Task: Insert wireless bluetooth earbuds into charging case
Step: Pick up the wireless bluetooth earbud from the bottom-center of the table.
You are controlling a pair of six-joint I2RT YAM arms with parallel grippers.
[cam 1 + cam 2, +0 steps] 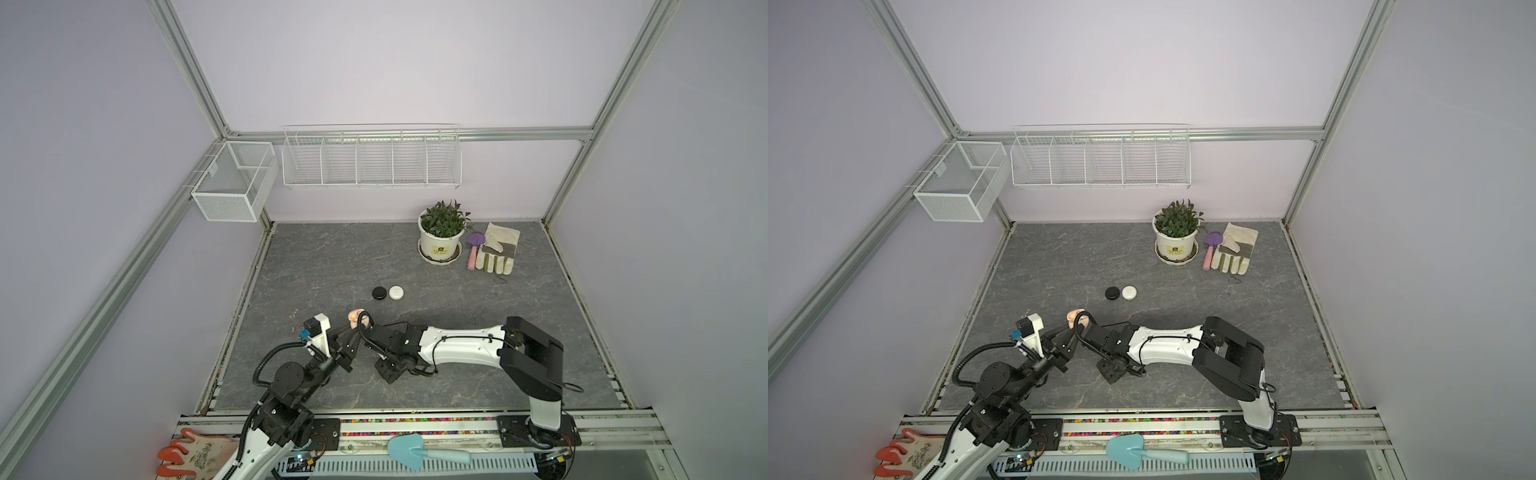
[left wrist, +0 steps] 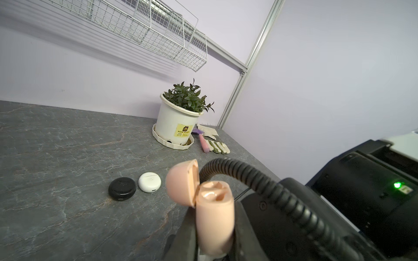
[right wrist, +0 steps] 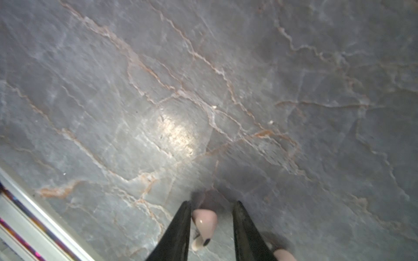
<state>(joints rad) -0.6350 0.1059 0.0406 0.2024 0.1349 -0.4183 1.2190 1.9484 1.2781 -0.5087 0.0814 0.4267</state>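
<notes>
Three cases: a black puck [image 1: 378,293] and a white puck [image 1: 395,292], both closed and slightly apart, lie beyond the pink case [image 2: 212,198]. The left gripper [image 2: 214,228] clamps the pink case with its lid up. One pink earbud [image 3: 204,222] lies on the table between the right gripper's [image 3: 212,204] parted jaws (gap on one side). A second earbud [image 3: 282,255] is cut off by the frame. There is bare table [image 1: 332,257] around the pucks.

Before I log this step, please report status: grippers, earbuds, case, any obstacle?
Left gripper shut on open pink charging case. Right gripper open, straddling pink earbud on table. Second pink earbud close beside.
</notes>
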